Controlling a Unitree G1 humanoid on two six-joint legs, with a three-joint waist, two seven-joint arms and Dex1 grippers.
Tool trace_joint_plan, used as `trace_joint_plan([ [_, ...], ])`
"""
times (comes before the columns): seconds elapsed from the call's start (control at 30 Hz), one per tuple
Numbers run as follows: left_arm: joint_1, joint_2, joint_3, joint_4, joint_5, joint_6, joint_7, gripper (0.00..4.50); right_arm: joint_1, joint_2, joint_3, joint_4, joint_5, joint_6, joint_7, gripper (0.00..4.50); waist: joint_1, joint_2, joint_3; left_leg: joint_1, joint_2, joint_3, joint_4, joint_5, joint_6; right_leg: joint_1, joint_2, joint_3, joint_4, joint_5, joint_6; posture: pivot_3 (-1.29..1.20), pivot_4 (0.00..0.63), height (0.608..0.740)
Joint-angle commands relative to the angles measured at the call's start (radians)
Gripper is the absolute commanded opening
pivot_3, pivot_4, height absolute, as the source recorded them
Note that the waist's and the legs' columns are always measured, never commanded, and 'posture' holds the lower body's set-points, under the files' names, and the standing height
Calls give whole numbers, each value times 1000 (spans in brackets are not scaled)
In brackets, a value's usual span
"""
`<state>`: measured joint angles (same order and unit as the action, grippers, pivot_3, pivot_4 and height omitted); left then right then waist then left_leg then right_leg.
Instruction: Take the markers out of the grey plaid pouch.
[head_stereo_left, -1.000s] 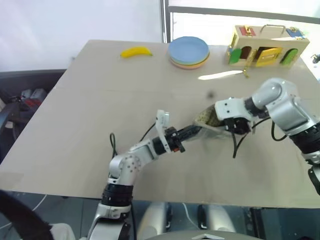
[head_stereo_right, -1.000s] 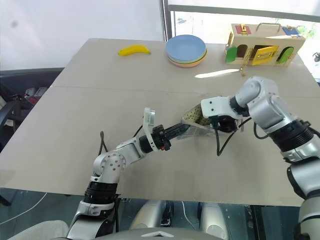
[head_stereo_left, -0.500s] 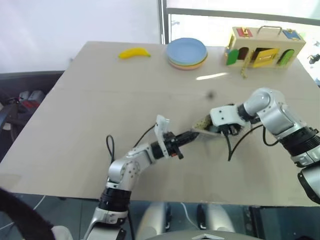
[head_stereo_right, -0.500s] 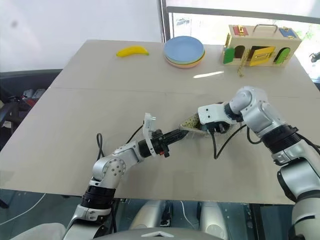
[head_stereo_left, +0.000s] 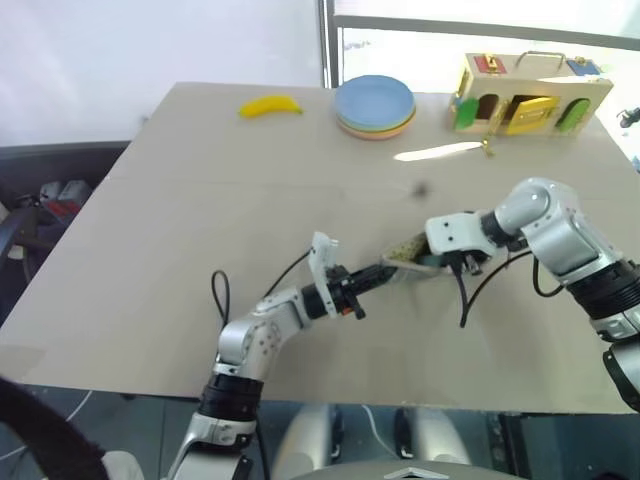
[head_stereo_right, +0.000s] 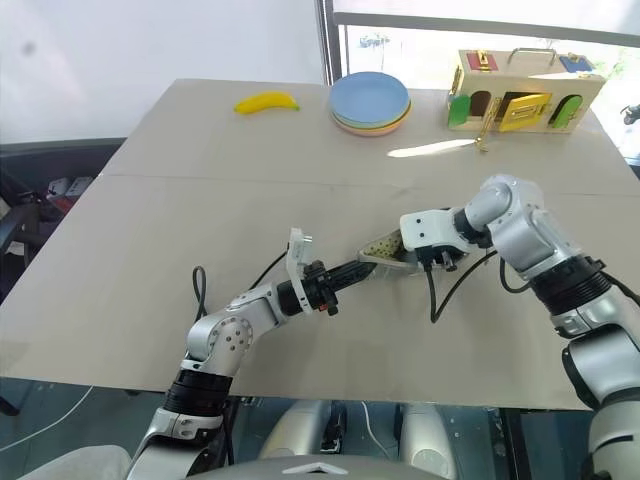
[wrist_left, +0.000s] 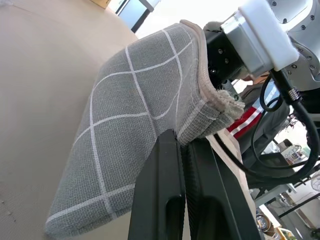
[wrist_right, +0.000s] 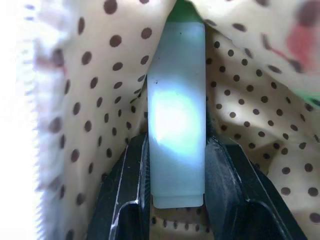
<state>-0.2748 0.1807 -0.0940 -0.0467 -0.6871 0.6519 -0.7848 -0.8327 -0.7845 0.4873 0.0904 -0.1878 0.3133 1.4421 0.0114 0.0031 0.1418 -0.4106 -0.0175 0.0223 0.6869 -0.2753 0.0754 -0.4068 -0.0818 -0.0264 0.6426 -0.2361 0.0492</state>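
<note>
Beige tabletop (head_stereo_left: 200, 210) fills most of the head views, and nearest the camera, low in the frame, the left gripper (head_stereo_left: 383, 276) reaches up and right from lower centre. Its fingers (wrist_left: 165, 195) are pressed together on the edge of the pouch (wrist_left: 135, 130), pinching the grey fabric beside the open mouth.

Just beyond, right of centre, the right gripper (wrist_right: 176, 165) is sunk into that mouth, pointing down and leftward into the spotted lining (wrist_right: 90, 100). Its two fingers sit narrow on a marker (wrist_right: 176, 125) (pale barrel, a hint of green at the far end), one on each side. The barrel's long axis runs straight along the fingers, so pulling back along that line looks like the move that frees it.

Farther off, at the frame's top, lie a banana (head_stereo_left: 271, 104), stacked plates (head_stereo_left: 375, 105) and a wooden toy box (head_stereo_left: 530, 92).
</note>
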Motion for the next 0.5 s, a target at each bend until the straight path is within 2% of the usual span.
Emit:
trace_joint_plan([
  [0.03,-9,4,4,18,18,-10,-3,0,-34,-35,-79,-80,48,45,31,932,1,0,0,-2,0,0,0,0,0,-1,0,0,0,0,0,0,150,740],
  [0.33,-8,-2,-2,27,25,-19,-7,0,-81,-169,-79,-169,-26,37,30,932,3,0,1,-5,-1,0,-1,0,0,-5,-2,0,-1,0,0,0,150,740],
  [0.5,-10,-10,2,30,28,-20,-7,0,-78,-218,-103,-197,-13,54,49,932,0,0,1,-5,-1,0,-1,0,0,-5,-1,0,-1,0,0,0,150,740],
])
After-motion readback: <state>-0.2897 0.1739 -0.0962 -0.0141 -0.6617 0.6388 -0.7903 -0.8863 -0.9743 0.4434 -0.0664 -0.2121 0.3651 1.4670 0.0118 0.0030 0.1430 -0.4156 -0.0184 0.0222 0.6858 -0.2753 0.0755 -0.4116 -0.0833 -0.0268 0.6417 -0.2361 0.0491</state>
